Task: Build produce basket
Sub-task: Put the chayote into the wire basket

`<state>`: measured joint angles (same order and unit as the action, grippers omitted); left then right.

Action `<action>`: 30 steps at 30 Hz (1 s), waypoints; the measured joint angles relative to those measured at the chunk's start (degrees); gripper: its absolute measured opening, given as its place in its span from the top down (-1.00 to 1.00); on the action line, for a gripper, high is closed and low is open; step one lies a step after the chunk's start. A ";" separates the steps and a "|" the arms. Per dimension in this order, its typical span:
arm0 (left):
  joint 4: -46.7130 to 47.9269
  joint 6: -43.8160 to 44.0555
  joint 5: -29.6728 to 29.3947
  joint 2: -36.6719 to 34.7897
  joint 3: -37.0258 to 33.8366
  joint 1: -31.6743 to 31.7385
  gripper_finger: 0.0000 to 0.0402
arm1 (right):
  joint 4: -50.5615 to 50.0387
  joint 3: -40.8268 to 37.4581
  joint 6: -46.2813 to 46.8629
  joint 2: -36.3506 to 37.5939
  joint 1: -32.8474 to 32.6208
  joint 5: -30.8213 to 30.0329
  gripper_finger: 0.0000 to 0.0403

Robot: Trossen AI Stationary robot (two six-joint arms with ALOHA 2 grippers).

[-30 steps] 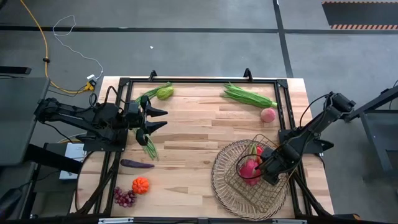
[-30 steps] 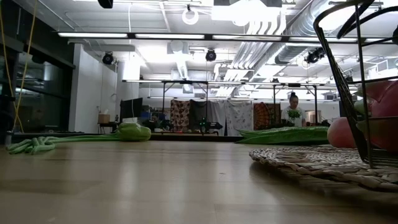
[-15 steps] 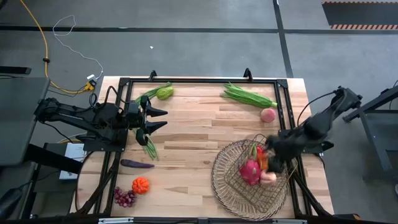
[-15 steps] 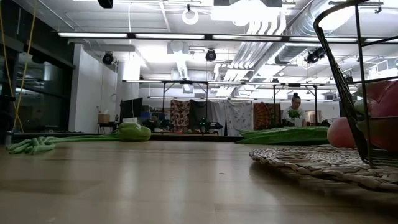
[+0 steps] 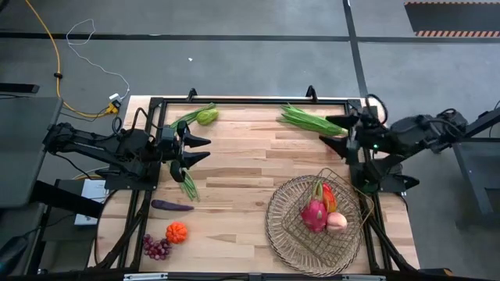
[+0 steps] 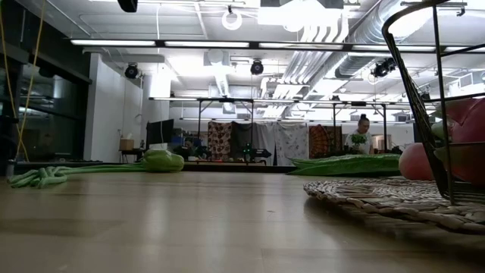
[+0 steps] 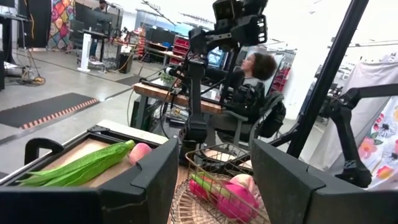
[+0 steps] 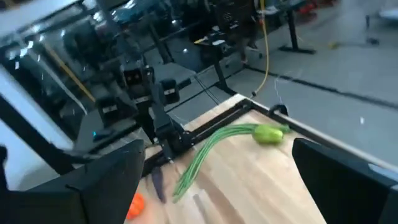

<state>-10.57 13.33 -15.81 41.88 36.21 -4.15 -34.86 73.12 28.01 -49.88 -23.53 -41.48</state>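
Basket (image 5: 275,226) at 5 o'clock holds dragon fruit (image 5: 313,214), peach (image 5: 337,222), red pepper (image 5: 329,197). Right gripper (image 5: 342,126) released, empty, at 2 o'clock over bean bunch (image 5: 306,119); next: descend, grasp. Left gripper (image 5: 198,148) parted, empty, waits at 9 o'clock.

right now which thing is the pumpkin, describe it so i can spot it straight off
Look at the wooden table from above and go to the near corner on the left arm's side. The pumpkin sits there between the eggplant and grapes; it alone is round and orange-red.
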 joint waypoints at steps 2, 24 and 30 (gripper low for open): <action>-0.02 -0.01 0.00 0.01 0.00 0.01 0.05 | -0.30 -0.02 -3.65 -1.00 2.35 3.41 -0.97; 0.04 1.46 -3.02 0.01 0.00 0.01 0.05 | 3.99 -5.19 -19.02 -13.80 23.21 32.72 -0.97; 0.56 0.79 -2.85 0.01 -0.02 0.01 0.05 | 26.11 -22.35 -15.05 -6.32 25.59 36.43 -0.97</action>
<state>-10.00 14.11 -18.66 41.89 36.18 -4.14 -8.75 50.77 12.96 -56.20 2.07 -5.04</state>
